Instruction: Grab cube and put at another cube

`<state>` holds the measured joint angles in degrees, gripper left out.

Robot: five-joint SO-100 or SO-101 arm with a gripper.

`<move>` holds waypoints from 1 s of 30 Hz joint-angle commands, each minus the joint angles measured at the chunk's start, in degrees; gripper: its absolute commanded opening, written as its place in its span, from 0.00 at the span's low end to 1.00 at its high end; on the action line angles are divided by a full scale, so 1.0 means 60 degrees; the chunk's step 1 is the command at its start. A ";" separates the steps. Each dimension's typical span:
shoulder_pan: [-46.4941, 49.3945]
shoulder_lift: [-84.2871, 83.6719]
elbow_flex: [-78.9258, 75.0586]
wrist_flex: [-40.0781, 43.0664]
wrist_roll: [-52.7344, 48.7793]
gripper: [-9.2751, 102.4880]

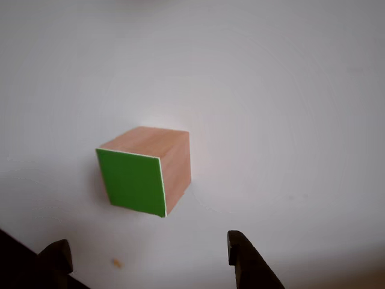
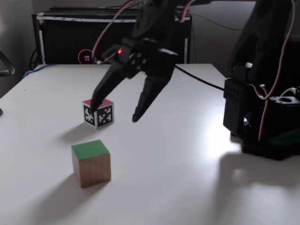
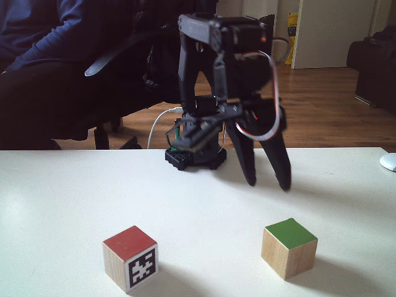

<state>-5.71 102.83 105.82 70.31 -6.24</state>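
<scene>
The wood-grain cube with its green face rests on the white table, also seen in both fixed views with the green side up. A second cube has a red top and black-and-white marker sides; no blue face shows. My gripper hangs open and empty above the table, short of the wooden cube. In one fixed view, one fingertip overlaps the marker cube's corner.
The arm's black base stands at the table's right, with a cable running across the back. A black cabinet sits behind the table. A seated person is beyond the far edge. A white mouse lies at the right.
</scene>
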 commanded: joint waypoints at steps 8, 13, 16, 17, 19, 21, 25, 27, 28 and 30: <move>-0.0264 -0.2256 -0.2227 0.0161 0.0410 0.44; -0.0366 -0.2959 -0.2710 0.0161 0.0454 0.44; -0.0396 -0.3354 -0.3032 0.0161 0.0454 0.44; -0.0396 -0.3486 -0.3179 0.0176 0.0439 0.44; -0.0396 -0.3735 -0.3442 0.0176 0.0439 0.44; -0.0410 -0.3999 -0.3647 0.0205 0.0410 0.44; -0.0425 -0.4453 -0.4043 0.0205 0.0366 0.45; -0.0381 -0.4687 -0.4263 0.0205 0.0352 0.45; -0.0352 -0.4819 -0.4365 0.0220 0.0337 0.44; -0.0322 -0.5083 -0.4526 0.0220 0.0352 0.44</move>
<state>-7.47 72.60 82.09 71.02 -3.87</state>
